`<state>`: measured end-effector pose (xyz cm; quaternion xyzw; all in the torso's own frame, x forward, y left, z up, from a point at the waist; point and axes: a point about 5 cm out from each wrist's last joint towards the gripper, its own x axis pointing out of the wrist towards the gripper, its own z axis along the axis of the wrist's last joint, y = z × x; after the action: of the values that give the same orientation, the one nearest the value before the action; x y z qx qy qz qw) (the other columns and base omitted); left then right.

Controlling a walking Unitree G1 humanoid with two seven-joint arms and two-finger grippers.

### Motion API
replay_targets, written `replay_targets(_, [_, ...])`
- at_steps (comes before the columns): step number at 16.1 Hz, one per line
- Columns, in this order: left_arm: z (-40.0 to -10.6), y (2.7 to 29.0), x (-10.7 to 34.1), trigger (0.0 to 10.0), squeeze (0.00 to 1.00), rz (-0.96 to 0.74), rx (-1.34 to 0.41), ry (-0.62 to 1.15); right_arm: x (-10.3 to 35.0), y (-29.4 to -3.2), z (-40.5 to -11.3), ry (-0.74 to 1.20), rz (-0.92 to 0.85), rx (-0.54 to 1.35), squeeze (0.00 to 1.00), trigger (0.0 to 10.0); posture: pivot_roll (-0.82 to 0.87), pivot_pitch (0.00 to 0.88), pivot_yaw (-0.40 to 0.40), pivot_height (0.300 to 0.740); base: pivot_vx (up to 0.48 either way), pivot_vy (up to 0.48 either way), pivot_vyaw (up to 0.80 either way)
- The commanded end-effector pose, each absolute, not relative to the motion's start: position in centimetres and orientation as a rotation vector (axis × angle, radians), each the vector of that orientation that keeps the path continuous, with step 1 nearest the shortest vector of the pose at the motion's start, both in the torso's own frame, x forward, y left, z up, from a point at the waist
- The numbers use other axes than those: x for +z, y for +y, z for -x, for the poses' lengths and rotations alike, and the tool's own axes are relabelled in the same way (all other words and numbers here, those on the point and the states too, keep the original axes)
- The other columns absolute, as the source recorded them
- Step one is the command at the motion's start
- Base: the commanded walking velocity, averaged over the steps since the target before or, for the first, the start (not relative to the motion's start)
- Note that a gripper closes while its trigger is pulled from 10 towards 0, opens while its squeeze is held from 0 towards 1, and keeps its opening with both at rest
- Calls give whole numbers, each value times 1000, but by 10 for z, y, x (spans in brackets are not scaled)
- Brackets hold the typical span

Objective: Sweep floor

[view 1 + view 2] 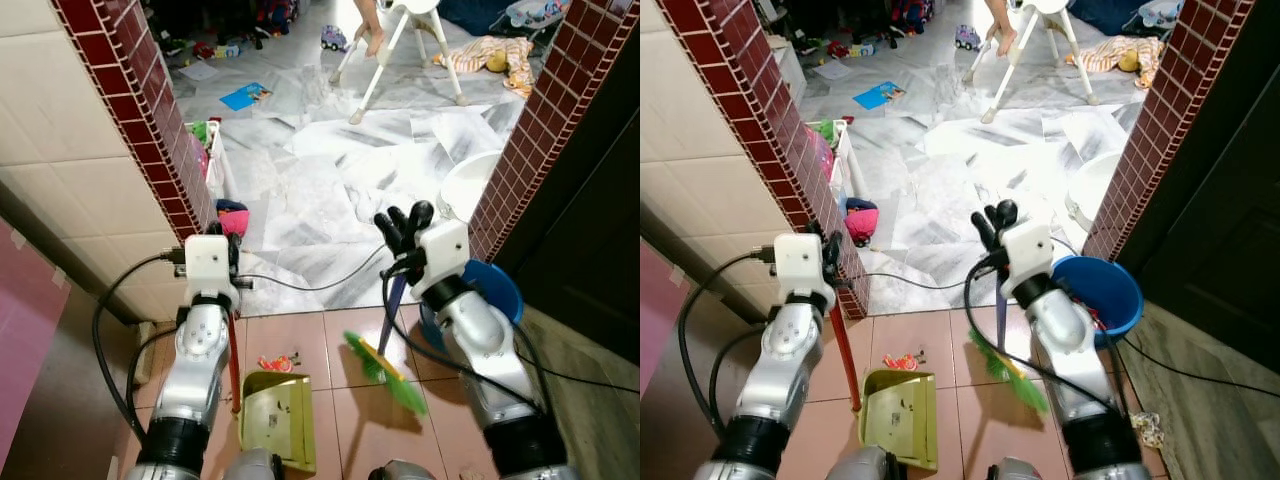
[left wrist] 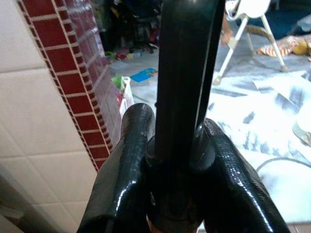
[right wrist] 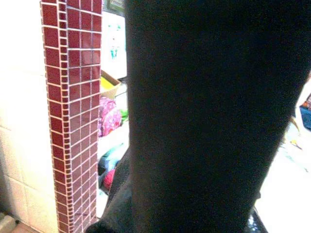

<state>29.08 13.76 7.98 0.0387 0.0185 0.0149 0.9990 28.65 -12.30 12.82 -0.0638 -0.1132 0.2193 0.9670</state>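
Right gripper (image 1: 400, 225) clasping broom (image 1: 385, 362), left gripper (image 2: 170, 160) clamped on dustpan (image 1: 277, 418) handle, between brick-edged walls.

Green-bristled broom (image 1: 385, 372), olive dustpan (image 1: 278, 418), blue bucket (image 1: 1100, 290), terracotta floor tiles (image 1: 300, 335).

I see glossy black, rubbery-looking fingers (image 2: 129, 165) on my left pincer (image 2: 177, 160), closed on a smooth dark handle (image 2: 182, 73). The yellow-green dustpan (image 1: 278, 415) looks like hard matt plastic on smooth terracotta floor tiles (image 1: 300, 335). Beyond them lies polished marble floor (image 1: 330, 170); the walls carry glazed red mosaic tile (image 1: 165, 140).
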Motion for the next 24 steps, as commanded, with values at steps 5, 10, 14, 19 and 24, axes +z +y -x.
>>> replay_targets(5, [-287, 131, 81, 10000, 0, -93, 5, 31, 138, -124, -282, -278, 137, 378, 0, 10000, -60, 0, 56, 740, -225, 0, 0])
replay_targets(10, [-290, 132, 83, 10000, 0, -97, 7, 32, 144, -124, -288, -299, 216, 408, 0, 10000, -64, 0, 63, 740, -312, 0, 0])
replay_targets(14, [-288, 133, 80, 10000, 0, -89, 16, 44, 144, -119, -285, -313, 241, 421, 0, 10000, -64, 0, 62, 740, -212, 0, 0])
replay_targets(19, [-290, 132, 85, 10000, 0, -70, -13, 15, 154, -129, -285, -399, 394, 359, 0, 10000, -74, 0, 70, 740, 0, 0, 0])
replay_targets(24, [-290, 132, 86, 10000, 0, -70, -20, 11, 152, -137, -287, -399, 468, 334, 0, 10000, -72, 0, 72, 740, 0, -199, 0])
